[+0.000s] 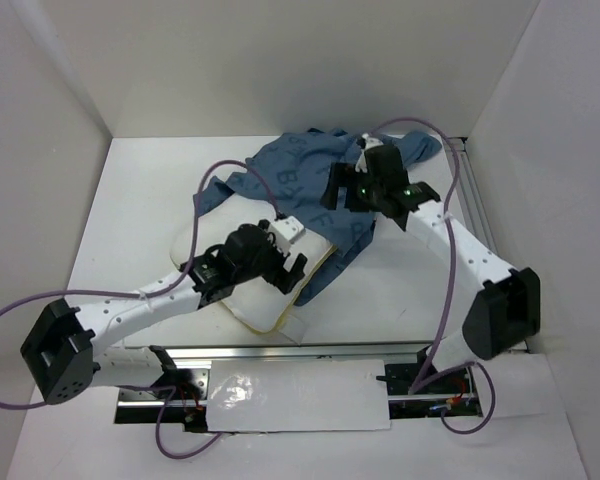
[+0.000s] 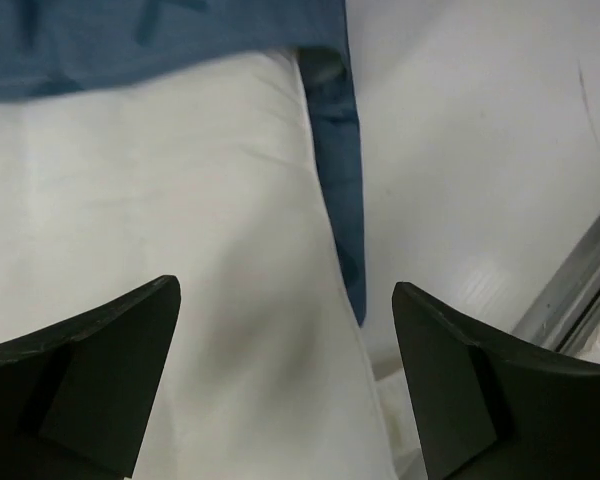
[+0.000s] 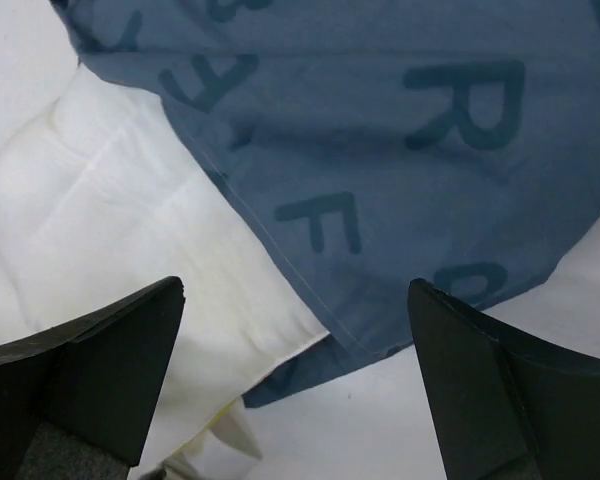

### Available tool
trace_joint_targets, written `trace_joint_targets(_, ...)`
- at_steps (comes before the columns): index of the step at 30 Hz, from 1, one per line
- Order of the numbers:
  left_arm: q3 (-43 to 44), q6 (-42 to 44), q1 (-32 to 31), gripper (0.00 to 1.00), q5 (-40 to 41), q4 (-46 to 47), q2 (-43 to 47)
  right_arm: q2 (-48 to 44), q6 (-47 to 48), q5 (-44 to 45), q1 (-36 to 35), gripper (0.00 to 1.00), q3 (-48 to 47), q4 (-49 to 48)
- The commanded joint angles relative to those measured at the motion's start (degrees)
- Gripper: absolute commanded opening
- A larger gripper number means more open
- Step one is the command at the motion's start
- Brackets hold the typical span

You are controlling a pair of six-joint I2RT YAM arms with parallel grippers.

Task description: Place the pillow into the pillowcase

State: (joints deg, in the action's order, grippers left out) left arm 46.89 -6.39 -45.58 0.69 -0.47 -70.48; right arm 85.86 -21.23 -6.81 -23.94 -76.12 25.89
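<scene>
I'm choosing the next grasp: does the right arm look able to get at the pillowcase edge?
Probably yes: the open right tool hovers above the pillowcase edge lying over the pillow, with nothing between.

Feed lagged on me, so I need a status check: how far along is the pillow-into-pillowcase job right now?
Done: the far end of the pillow looks tucked into the pillowcase, blue fabric over it. In hand: nothing; the left gripper and right gripper both hang open above them. Left: the pillow's near half lies bare, so the case needs pulling over it.
</scene>
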Motion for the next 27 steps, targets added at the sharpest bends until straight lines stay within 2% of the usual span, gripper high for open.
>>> trace_joint_targets(1, 0.13, -3.54, -5.31, 1.00, 6.25, -4.19, -3.26, -9.84, -2.58, 5.40, -0.05, 1.00, 11.14, -2.69)
trace_joint_targets(3, -1.27, -5.81, -9.06, 1.00, 11.67, -4.19, -3.79, -15.17, -4.07, 6.80, 0.48, 1.00, 14.75, -1.99)
trace_joint_targets(7, -2.69, -10.56, -10.49, 1.00, 20.31, -6.37, -7.56, -20.11, -3.30, 6.28, 0.48, 1.00, 19.95, -0.49)
trace_joint_targets(11, -0.05, -13.99, -10.49, 1.00, 25.14, -7.79, -14.58, -20.83, -2.67, 6.80, 1.00, 1.00, 23.64, 0.83)
trace_joint_targets(15, 4.52, -20.93, -10.49, 1.00, 30.94, -14.29, -22.94, -20.83, -1.36, 5.15, 1.00, 1.00, 24.96, 0.31)
trace_joint_targets(16, 5.13, -21.81, -10.49, 0.96, 33.04, -14.90, -24.08, -21.35, -0.83, 4.53, 1.00, 1.00, 24.96, 0.30)
trace_joint_targets(17, 6.70, -23.12, -10.49, 0.88, 33.76, -15.69, -25.92, -21.35, -0.83, 4.00, 1.00, 1.00, 25.49, -0.31)
trace_joint_targets(18, 7.50, -23.14, -10.49, 0.72, 34.29, -16.48, -26.63, -21.35, -0.83, 4.00, 1.00, 1.00, 26.01, -0.84)
trace_joint_targets(19, 8.55, -23.92, -10.49, 0.43, 34.99, -18.49, -27.25, -21.35, -0.22, 3.47, 1.00, 1.00, 26.02, -0.84)
trace_joint_targets(20, 9.78, -27.41, -10.49, 0.00, 37.17, -20.69, -27.26, -21.35, -0.21, 3.47, 1.00, 1.00, 26.72, -1.36)
trace_joint_targets(22, 13.65, -28.93, -10.49, 0.00, 38.68, -23.77, -27.87, -20.74, 0.49, 3.47, 0.40, 0.95, 27.68, -2.16)
trace_joint_targets(27, 20.15, -27.89, -10.49, 0.00, 37.90, -27.12, -21.12, -15.92, 3.30, 7.84, -2.33, 0.88, 29.80, -5.76)
